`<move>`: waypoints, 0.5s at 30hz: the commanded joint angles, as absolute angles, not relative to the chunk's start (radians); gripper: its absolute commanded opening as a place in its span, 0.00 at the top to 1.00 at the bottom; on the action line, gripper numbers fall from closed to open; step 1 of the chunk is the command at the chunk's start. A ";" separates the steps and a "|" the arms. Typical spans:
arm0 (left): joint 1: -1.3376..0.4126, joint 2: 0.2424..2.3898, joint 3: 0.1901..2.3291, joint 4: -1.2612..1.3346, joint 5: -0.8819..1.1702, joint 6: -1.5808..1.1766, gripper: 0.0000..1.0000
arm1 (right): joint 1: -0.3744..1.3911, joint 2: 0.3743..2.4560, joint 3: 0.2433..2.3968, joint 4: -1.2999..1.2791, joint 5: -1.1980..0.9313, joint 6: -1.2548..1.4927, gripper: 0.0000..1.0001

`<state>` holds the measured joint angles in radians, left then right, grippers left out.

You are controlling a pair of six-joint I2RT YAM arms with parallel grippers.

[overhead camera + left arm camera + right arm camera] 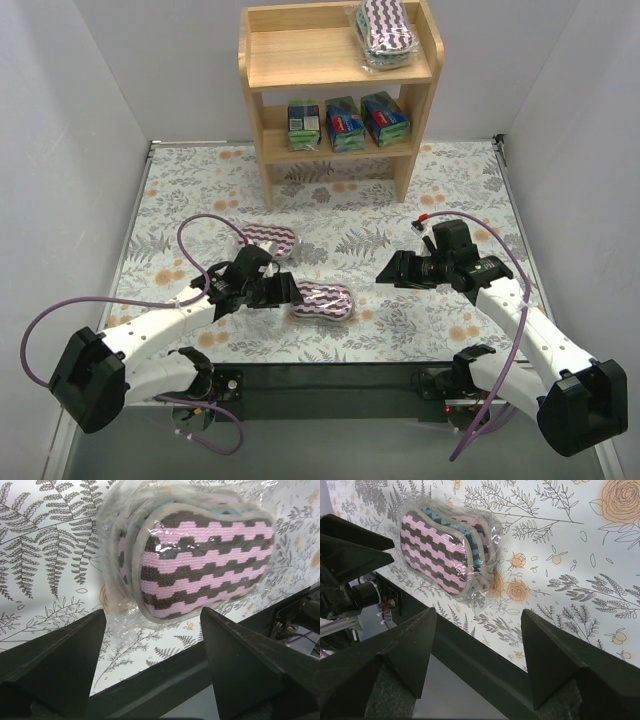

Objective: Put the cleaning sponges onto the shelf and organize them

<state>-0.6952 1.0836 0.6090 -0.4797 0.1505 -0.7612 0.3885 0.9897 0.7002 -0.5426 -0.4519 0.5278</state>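
Currently 1 striped sponge (385, 30) sits at the right end of the top tier of the shelf (300, 62), and the 3 boxy packs (346, 123) stand in a row on the lower tier. The other 2 striped pads lie on the floral counter (450, 190). The far sponge (268, 238) is toward the shelf, and the near sponge (322, 300) is close to the counter's front edge, just beside the tip of the left arm.

The left fingers (65, 665) are spread wide with nothing between them. In the left wrist view the near sponge lies just ahead of their tips, lined up with the gap but not yet inside it. The right fingers (555, 660) are also spread and hold nothing, and they hang to the right of that same sponge, apart from it.

The near sponge looks light and soft, apparently several thin pads stacked in 1 loose clear wrap. The wrap is probably slippery, and its slack flap would likely stretch or slide if pinched alone. The better hold seems to be across the pad's narrower width, around the middle. The fingers should span every layer and squeeze the pad a little so nothing shifts inside the wrap.
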 commanded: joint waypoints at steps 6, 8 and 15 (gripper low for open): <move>-0.627 1.120 0.551 -0.348 0.183 -0.672 0.30 | 0.394 0.957 0.670 -0.511 -0.451 0.528 0.37; -0.627 1.138 0.564 -0.338 0.172 -0.664 0.30 | 0.394 0.954 0.666 -0.511 -0.451 0.528 0.37; -0.627 1.216 0.609 -0.324 0.201 -0.604 0.34 | 0.394 0.946 0.647 -0.511 -0.448 0.532 0.37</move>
<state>-0.6300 1.2030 0.5709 -0.3504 0.1829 -0.6586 0.3885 0.9607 0.6586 -0.5274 -0.4500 0.5327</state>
